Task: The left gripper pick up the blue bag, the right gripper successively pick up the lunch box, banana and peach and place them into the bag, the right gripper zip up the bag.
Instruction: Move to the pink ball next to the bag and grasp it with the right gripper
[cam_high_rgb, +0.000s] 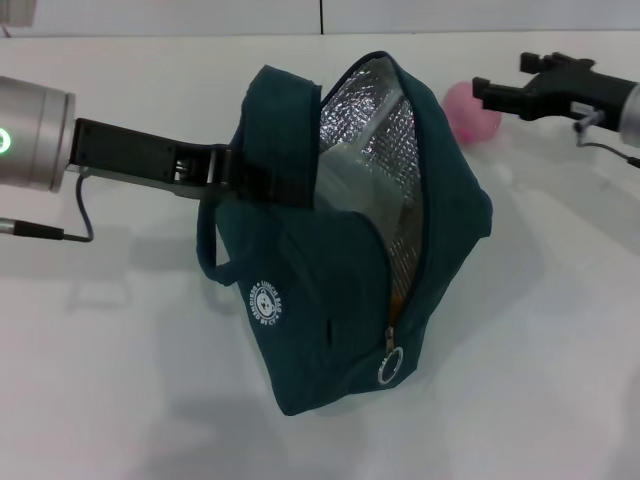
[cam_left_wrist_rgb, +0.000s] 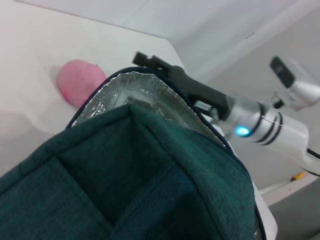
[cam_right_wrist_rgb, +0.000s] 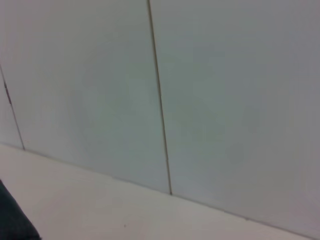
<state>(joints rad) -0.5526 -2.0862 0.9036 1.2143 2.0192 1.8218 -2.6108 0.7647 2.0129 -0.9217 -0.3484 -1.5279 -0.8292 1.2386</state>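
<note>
Gripping a dark strap on the upper side of the blue bag (cam_high_rgb: 340, 250), the left gripper (cam_high_rgb: 228, 170) reaches in from the robot's left with its fingers (cam_high_rgb: 215, 165) clamped on the fabric. The bag hangs tilted from those fingers, its lower corner resting on the white worktop (cam_high_rgb: 120, 380). Its mouth faces up and away from the left fingers, unzipped, with the silver foil lining (cam_high_rgb: 375, 120) showing inside. Something pale sits within the lining, too indistinct to name. The zipper pull (cam_high_rgb: 390, 365), with a metal ring, hangs at the low end of the opening, well below the left fingers. A round white logo patch (cam_high_rgb: 265, 303) sits on the bag's side, beside a thin carry loop (cam_high_rgb: 208, 250) that droops just under the left fingers.

The right gripper (cam_high_rgb: 500, 93) is held out on the far side of the bag from the left fingers, above the worktop, its dark fingers (cam_high_rgb: 484, 92) pointing toward the bag's mouth; whether they are parted or closed I cannot tell. The pink peach (cam_high_rgb: 468, 110) lies on the worktop just behind and beneath those fingers, near the bag's upper edge. In the left wrist view the peach (cam_left_wrist_rgb: 79, 82) shows beyond the foil rim (cam_left_wrist_rgb: 150, 95), with the right arm (cam_left_wrist_rgb: 250, 125) above the bag. The right wrist view shows only a pale wall (cam_right_wrist_rgb: 200, 100), a strip of worktop and a dark corner of the bag.
</note>
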